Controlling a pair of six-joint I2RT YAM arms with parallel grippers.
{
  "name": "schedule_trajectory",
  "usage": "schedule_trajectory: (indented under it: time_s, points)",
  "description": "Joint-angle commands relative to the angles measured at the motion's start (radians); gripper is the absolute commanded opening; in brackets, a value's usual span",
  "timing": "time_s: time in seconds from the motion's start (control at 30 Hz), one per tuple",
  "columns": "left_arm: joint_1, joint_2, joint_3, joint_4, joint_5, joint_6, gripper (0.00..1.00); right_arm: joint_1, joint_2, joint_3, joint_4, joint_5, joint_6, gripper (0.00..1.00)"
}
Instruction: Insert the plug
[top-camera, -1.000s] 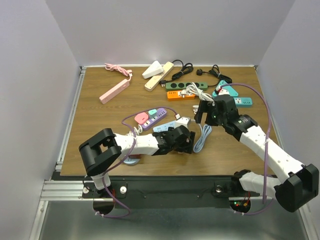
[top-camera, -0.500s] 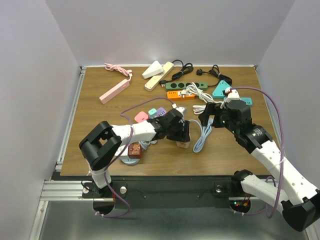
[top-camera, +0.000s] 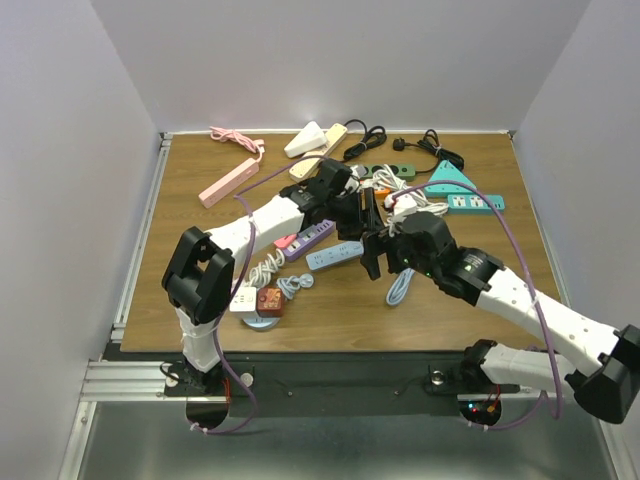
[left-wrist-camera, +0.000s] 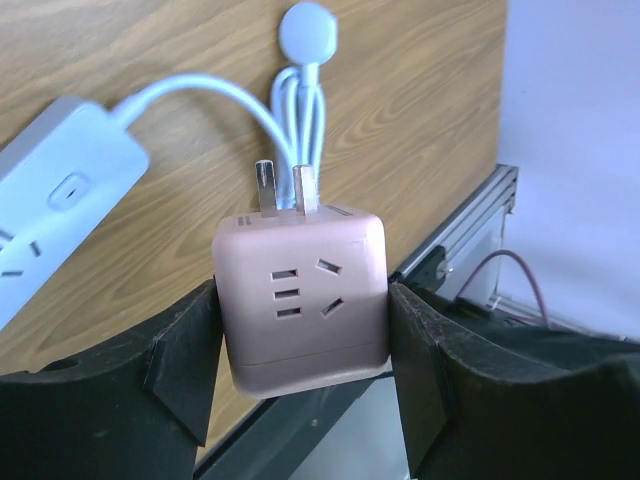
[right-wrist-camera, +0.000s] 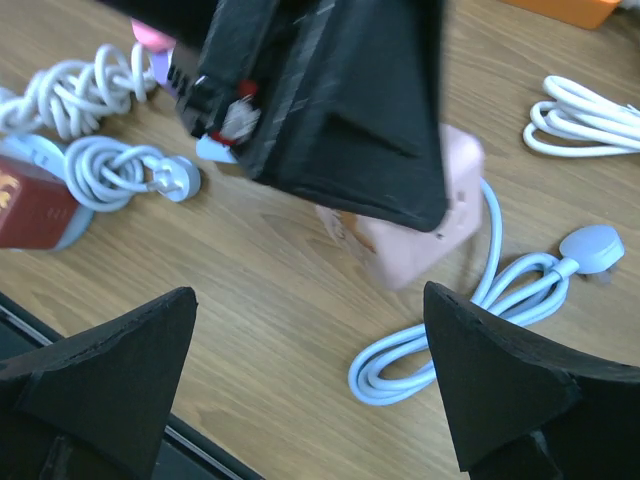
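Clamped by smooth sides in left gripper (left-wrist-camera: 303, 345), aloft above table (top-camera: 190, 230): adapter (left-wrist-camera: 300, 290), prongs forward. Gaping, empty, close by: right gripper (right-wrist-camera: 310, 385). Could twist or slip if bumped, then miss strip (left-wrist-camera: 60, 210) slots.

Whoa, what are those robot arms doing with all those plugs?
The left gripper is squeezing a pink cube-shaped plug adapter by its sides, with its two metal prongs sticking out and not plugged into anything yet. The right gripper waits wide open right beside it, holding nothing. A light blue power strip and its coiled light blue cord lie on the wooden table nearby. The plug has not gone in yet.
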Motion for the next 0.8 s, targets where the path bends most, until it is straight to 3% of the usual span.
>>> schedule_trajectory:
  time_s: [0.0,0.33,0.77]
  points:
    - [0.011,-0.003,0.099,-0.132,0.113,-0.045,0.0,0.083,0.037,0.071,0.049,0.152,-0.053,1.0]
    - [0.017,-0.011,0.156,-0.265,0.133,-0.105,0.0,0.255,0.135,0.114,0.029,0.527,-0.081,1.0]
    - [0.023,-0.055,0.176,-0.259,0.142,-0.194,0.0,0.356,0.264,0.141,-0.006,0.654,-0.057,0.99]
